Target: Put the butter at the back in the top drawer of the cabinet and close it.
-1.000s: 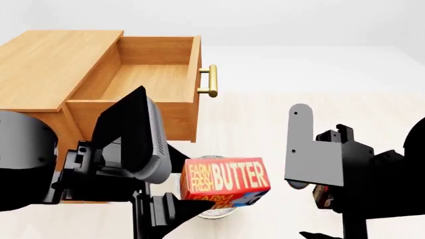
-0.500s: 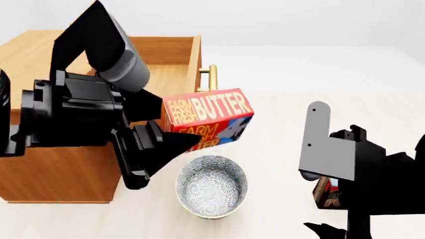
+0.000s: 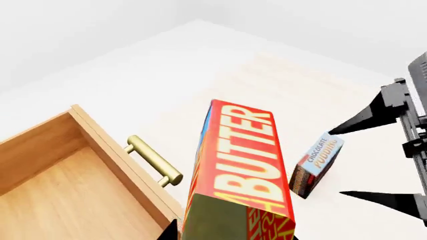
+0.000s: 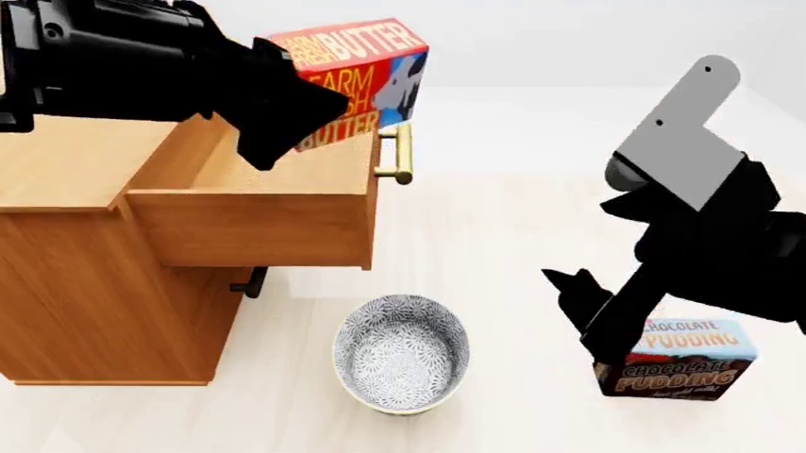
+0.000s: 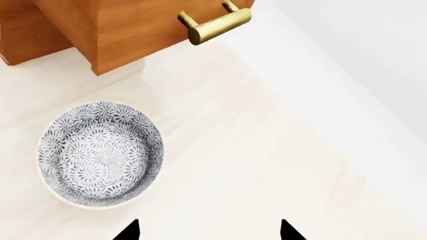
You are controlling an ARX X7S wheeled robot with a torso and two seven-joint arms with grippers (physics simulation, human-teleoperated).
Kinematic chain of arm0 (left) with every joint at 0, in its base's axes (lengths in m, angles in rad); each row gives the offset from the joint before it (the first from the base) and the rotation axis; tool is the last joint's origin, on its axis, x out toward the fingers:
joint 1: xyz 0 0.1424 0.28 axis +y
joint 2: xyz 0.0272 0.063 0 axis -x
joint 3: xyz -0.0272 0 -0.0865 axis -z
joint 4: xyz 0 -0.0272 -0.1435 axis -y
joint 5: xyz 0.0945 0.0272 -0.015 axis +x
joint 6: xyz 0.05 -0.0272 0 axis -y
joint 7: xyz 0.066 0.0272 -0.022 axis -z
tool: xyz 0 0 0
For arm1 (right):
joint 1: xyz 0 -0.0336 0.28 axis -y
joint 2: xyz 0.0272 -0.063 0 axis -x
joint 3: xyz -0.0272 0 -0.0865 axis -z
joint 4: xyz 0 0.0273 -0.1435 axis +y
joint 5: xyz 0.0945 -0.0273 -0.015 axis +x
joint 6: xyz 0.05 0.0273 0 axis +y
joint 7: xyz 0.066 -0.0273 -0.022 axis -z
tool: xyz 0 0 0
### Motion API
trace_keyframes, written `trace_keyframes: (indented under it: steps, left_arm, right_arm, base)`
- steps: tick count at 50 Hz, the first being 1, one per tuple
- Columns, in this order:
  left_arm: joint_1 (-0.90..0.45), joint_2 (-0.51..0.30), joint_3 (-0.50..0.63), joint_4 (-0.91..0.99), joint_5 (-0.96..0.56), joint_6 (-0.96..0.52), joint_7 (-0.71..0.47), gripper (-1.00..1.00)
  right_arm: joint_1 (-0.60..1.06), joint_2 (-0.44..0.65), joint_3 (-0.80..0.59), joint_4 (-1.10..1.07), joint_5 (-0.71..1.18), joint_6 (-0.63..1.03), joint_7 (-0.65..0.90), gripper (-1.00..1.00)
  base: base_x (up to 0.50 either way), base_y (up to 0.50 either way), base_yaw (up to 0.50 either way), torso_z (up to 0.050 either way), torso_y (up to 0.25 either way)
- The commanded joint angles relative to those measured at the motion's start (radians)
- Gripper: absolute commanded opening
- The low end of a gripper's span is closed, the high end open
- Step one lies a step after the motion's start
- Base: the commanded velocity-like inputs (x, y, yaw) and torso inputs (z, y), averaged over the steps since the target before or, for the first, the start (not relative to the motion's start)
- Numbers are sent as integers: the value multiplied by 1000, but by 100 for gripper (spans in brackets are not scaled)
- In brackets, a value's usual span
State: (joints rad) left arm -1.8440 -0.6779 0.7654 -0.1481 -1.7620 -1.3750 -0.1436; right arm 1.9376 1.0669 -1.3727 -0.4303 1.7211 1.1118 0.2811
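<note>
The butter [image 4: 359, 80], a red-orange carton with yellow lettering, hangs tilted in the air above the front edge of the open top drawer [image 4: 252, 226]. My left gripper [image 4: 309, 118] is shut on the carton's lower end. In the left wrist view the butter [image 3: 243, 170] fills the middle, with the empty drawer floor [image 3: 60, 195] and brass handle [image 3: 155, 161] to the left of it. The cabinet [image 4: 75, 293] stands at the left. My right gripper [image 4: 586, 316] stands open over the floor, nothing between its fingertips [image 5: 130, 232].
A patterned bowl [image 4: 400, 354] sits on the floor in front of the cabinet, below the drawer front. A brown chocolate pudding box [image 4: 680, 363] stands at the right, partly behind my right arm. A lower drawer's dark handle [image 4: 248, 281] sticks out under the open drawer.
My left arm has lifted the butter from just above the bowl up and back, over the open drawer's front. The right arm has risen, uncovering the pudding box.
</note>
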Motion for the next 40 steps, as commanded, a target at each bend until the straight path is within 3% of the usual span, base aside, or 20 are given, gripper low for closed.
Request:
trace_keyframes:
  steps: [1,8,18,26,31,35,40]
  left_arm:
    - [-67,47,25,-124,98,13,34,-100]
    - [-107,93,63,-237,175,30,69,-100]
    - [-210,233,172,-518,347,76,201,-100]
    - [-296,397,291,-847,497,127,353,-100]
    - [-353,552,410,-1155,631,174,546,-100]
    - [-332,559,303,-1160,723,142,484,-100]
    - [-294,576,1,-1161,1040,97,453,-100]
  right_arm:
    - [-64,85,55,-49,21,-203,251,100]
    - [-128,167,76,-180,-32,-340,320,100]
    - [-275,318,63,-350,-178,-612,458,100]
    - [-347,429,35,-491,-293,-748,531,100]
    - [-369,472,21,-538,-335,-792,545,100]
    - [-384,497,10,-561,-367,-817,552,100]
    - [-399,503,-1,-573,-392,-839,568,100]
  base:
    - [0,0,0,0,0]
    - [0,0,0,0,1]
    - [0,0,0,1,1]
    - [0,0,0,0,1]
    - [0,0,0,0,0]
    - [0,0,0,0,2]
    - [0,0,0,2,2]
